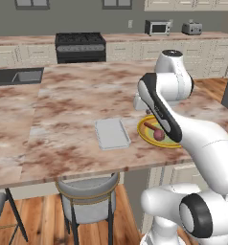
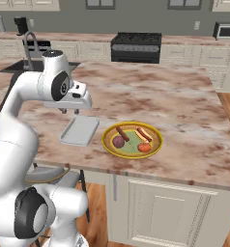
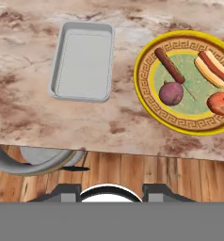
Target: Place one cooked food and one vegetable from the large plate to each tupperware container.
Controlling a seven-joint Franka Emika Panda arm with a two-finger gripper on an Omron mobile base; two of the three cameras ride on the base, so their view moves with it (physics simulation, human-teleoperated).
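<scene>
Risk: foods on large plate [image 3: 147, 101] lie close together, so gripper [image 2: 69, 111] may nudge beet [image 3: 171, 92] while going for sausage [image 3: 169, 65]; the round tomato [image 3: 220, 103] may roll. Gripper hangs above counter w/ nothing held; jaw is open. Plate yellow-rimmed w/ green centre, sits just beside one empty tupperware container [image 3: 84, 61] near counter edge.

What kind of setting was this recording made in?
A rendered home kitchen: a black stove against the back wall, a silver microwave on the rear counter, and a sink with a curved faucet beside the brown marbled island counter.
</scene>
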